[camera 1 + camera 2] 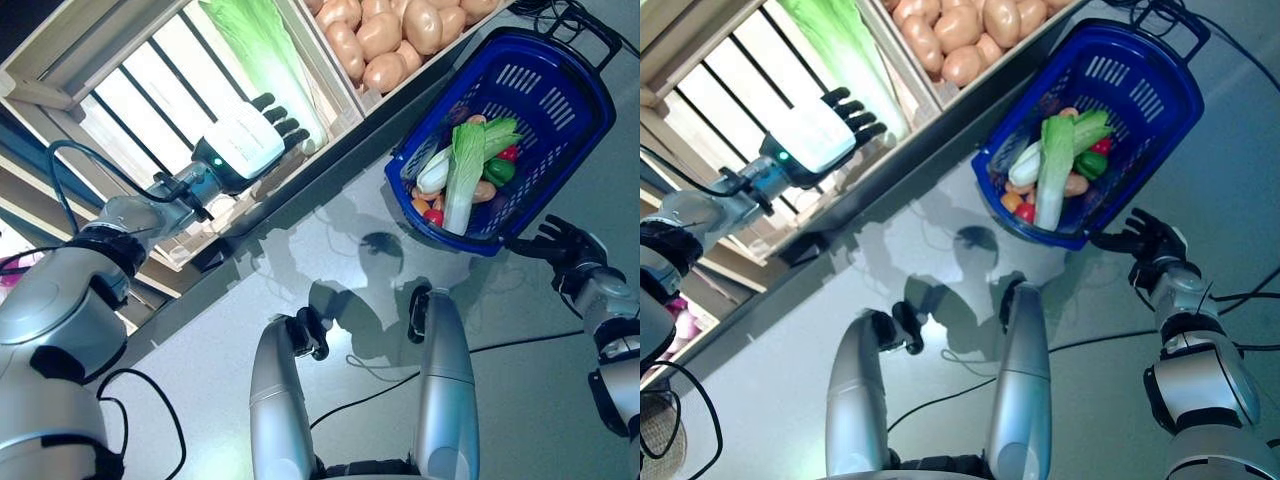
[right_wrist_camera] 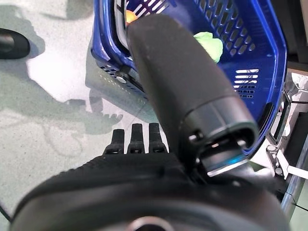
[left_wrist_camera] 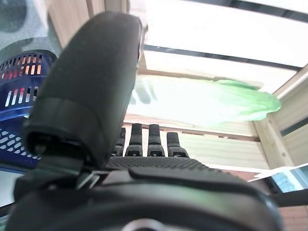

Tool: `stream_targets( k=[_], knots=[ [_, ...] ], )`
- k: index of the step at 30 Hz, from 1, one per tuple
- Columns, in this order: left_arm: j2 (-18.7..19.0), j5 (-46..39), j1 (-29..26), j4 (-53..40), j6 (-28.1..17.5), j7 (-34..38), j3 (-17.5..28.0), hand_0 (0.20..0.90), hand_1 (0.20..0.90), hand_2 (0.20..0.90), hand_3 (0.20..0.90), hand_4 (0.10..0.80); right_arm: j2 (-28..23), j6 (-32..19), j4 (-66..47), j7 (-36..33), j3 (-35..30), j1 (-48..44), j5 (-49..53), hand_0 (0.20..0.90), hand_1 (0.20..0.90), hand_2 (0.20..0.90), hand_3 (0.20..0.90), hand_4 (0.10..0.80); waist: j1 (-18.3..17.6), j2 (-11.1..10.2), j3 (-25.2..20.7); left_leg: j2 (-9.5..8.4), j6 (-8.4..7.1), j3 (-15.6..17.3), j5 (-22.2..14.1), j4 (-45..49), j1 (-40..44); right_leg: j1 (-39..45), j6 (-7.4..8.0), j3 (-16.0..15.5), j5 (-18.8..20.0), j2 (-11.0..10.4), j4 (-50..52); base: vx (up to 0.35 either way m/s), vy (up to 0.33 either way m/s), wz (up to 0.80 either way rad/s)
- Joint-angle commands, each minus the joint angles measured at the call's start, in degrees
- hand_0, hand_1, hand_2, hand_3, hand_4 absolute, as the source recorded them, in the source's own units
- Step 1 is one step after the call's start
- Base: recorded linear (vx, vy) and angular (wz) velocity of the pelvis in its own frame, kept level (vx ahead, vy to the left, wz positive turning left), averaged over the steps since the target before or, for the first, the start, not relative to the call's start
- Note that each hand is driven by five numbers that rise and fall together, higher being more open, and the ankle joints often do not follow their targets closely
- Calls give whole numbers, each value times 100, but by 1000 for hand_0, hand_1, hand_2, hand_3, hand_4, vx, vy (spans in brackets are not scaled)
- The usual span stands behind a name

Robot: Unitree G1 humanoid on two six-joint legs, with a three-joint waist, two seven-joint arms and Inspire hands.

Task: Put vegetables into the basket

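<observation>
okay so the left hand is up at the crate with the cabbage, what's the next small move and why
Probably reach the left hand on and close it around the napa cabbage: its fingers are straight and empty just short of it, while the basket waits by the open right hand.

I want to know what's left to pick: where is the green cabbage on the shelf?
The green cabbage lies in the slatted wooden crate at upper left in the left eye view, beside the potatoes, just past the open left robot hand.
</observation>
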Motion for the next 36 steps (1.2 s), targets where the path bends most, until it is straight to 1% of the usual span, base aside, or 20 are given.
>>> stream_targets(
  k=[1, 4, 13, 19, 23, 27, 31, 36],
  knots=[
    [509, 84, -863, 5, 159, 680, 334, 900, 900, 900, 900, 800, -153, -578, -34, 184, -220, -105, 41, 900, 900, 900, 900, 800, 17, -130, -24, 257, -593, -91, -429, -113, 293, 545, 386, 253, 627, -201, -914, 0, 0, 0],
    [565, 294, -839, -17, 68, 1028, 367, 900, 900, 900, 900, 800, -147, -573, -40, 185, -215, -107, 50, 900, 900, 900, 900, 800, 37, -134, -24, 274, -597, -104, -444, -72, 268, 531, 386, 258, 623, -215, -889, 0, 0, 0],
    [514, 307, -1000, -56, 113, 914, 295, 900, 900, 900, 900, 800, -121, -470, -90, 198, -165, -191, 29, 900, 900, 900, 900, 800, 23, -128, -24, 313, -583, -125, -487, 110, 26, 273, 388, 303, 610, -227, -710, 0, 0, 0],
    [488, 240, -1157, -104, 272, 1008, 256, 900, 900, 900, 900, 800, -140, -486, -125, 206, -166, -168, 87, 900, 900, 900, 900, 800, -4, -132, -24, 360, -564, -138, -538, 300, -235, 10, 387, 339, 604, -225, -570, 4, 0, -1],
    [459, 106, -1354, -105, 466, 929, 202, 900, 900, 900, 900, 800, -166, -512, -176, 215, -196, -135, 163, 900, 900, 900, 900, 800, -32, -170, -24, 406, -548, -192, -627, 579, -504, -231, 387, 370, 593, -227, -402, 19, -8, -2],
    [415, 224, -1505, -56, 507, 910, 170, 900, 900, 900, 900, 800, -177, -492, -192, 241, -225, -129, 185, 900, 900, 900, 900, 800, -58, -201, -24, 464, -540, -250, -696, 830, -750, -456, 385, 383, 581, -250, -229, 21, -7, -4],
    [379, 243, -1850, -113, 711, 697, -5, 900, 900, 900, 900, 800, -222, -463, -331, 304, -257, 23, 207, 900, 900, 900, 900, 800, -123, -254, -24, 547, -509, -339, -768, 1136, -1113, -799, 382, 444, 599, -266, -37, 32, -7, -7],
    [296, 422, -2110, -41, 767, 468, -194, 900, 900, 900, 900, 800, -251, -489, -341, 359, -272, 76, 253, 900, 900, 900, 900, 800, -173, -284, -24, 586, -474, -409, -816, 1363, -1430, -1105, 376, 487, 623, -262, 108, 8, -6, -2]
  ],
)
